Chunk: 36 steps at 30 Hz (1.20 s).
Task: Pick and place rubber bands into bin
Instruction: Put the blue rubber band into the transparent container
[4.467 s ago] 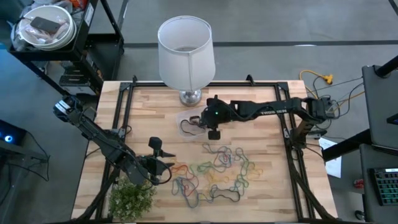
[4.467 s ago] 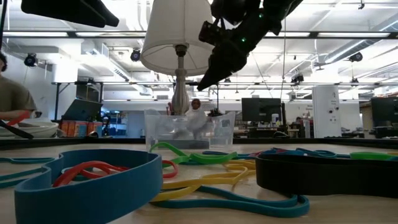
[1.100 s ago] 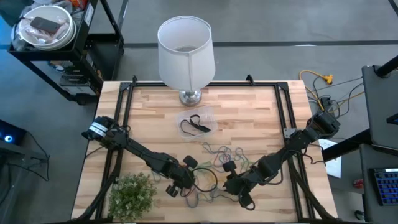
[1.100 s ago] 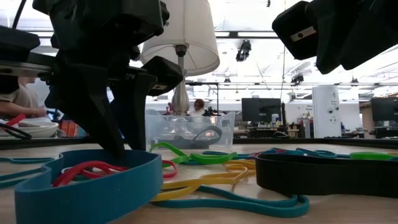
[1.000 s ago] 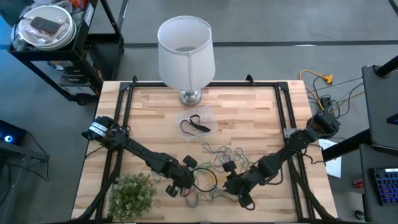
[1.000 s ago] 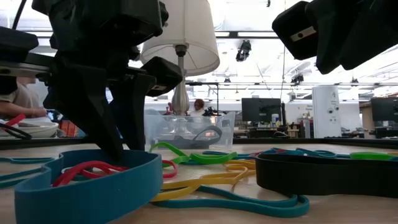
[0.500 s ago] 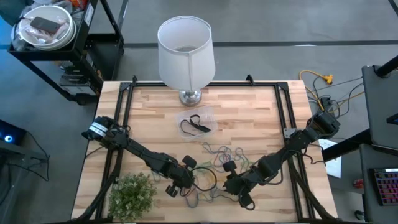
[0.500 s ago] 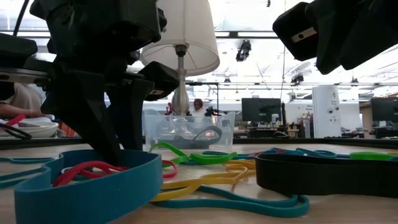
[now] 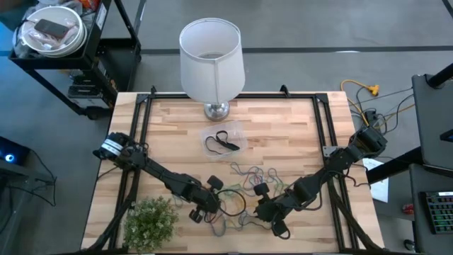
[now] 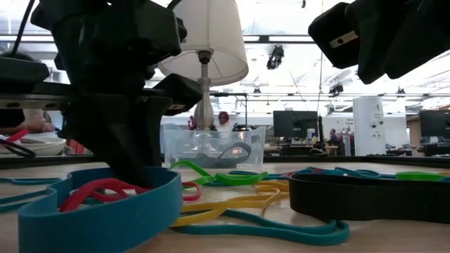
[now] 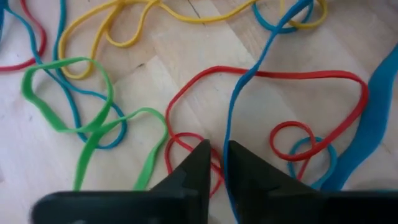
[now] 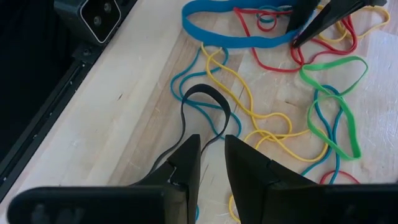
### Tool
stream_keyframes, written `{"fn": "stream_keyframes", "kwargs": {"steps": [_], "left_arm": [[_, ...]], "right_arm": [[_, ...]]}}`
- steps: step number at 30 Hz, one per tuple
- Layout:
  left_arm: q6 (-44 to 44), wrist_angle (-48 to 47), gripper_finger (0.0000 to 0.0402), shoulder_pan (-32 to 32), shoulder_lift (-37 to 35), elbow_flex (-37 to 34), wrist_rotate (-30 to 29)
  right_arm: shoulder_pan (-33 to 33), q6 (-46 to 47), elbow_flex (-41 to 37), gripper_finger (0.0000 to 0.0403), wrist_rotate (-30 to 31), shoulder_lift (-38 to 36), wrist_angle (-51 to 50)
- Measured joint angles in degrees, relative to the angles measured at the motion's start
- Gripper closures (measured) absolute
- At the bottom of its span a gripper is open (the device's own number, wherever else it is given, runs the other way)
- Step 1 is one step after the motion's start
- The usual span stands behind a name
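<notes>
My left gripper (image 11: 215,163) is low over the pale wooden table (image 9: 283,134), at the near side, just beside the small green artificial plant (image 9: 151,223). Its 2 dark fingers are almost together, with only a thin gap, and the tips are around the edge of a blue rubber loop that lies tangled with a red one; I cannot tell if the blue loop is really pinched. The heap of thin coloured rubber bands (image 9: 251,185) is spread on the near half of the table, between my 2 grippers. My right gripper (image 12: 211,146) hangs low at the other side of the same heap, its fingers also narrow, above a thin black elastic loop (image 12: 205,106) but apart from it, holding nothing. The small clear plastic bin (image 9: 223,140) stands farther back, in the middle of the table, just in front of the white lamp shade (image 9: 211,49), and black bands lie inside it.
</notes>
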Motion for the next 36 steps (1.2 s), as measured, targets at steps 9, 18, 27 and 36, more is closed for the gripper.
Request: {"fn": "stream_keyframes", "kwargs": {"steps": [9, 18, 27, 36], "left_arm": [[0.50, -0.23, 0.0401, 0.00, -0.41, 0.00, -4.44], [0.49, -0.62, 0.0400, -0.17, -3.90, 0.41, -9.35], [0.57, -1.43, 0.0400, -0.25, -7.52, 0.20, -9.50], [2.32, -1.34, 0.0400, -0.44, -10.09, 0.63, -31.39]], "right_arm": [[0.00, 0.00, 0.01, 0.0335, 0.00, 0.00, 0.00], [0.00, 0.22, 0.00, 0.0335, -0.01, 0.00, -0.20], [0.00, 1.50, -0.03, 0.0335, 0.00, 0.00, -1.49], [0.00, 1.49, -0.13, 0.0335, -0.01, 0.00, -1.53]]}}
